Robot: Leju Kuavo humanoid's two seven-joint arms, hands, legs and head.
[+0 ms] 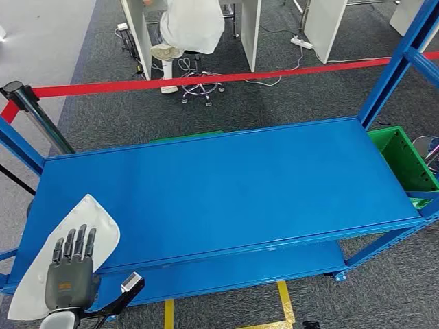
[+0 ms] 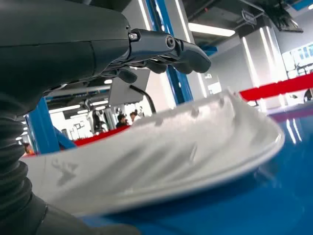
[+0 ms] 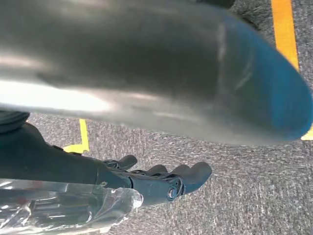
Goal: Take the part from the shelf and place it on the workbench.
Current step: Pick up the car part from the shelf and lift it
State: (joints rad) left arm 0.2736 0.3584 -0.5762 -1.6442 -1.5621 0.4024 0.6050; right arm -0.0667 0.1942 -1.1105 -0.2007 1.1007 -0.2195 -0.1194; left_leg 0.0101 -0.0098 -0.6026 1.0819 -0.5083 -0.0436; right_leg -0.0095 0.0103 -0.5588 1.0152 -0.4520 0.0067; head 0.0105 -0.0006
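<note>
At near left corner of blue shelf [image 1: 233, 185], white part [image 1: 98, 223] tilted up off shelf surface, left robot hand [image 1: 70, 271] resting over it, grasp not discernible, right robot hand [image 3: 162, 183] hanging above carpet, fingers loosely apart, holding nothing.

I'm in a workshop or test hall: blue steel shelf [image 1: 222, 185] dead ahead, green bin [image 1: 406, 161] at three o'clock, red barrier tape [image 1: 207, 80] at twelve, yellow floor tape [image 1: 283, 301] on grey carpet, white desks beyond.
</note>
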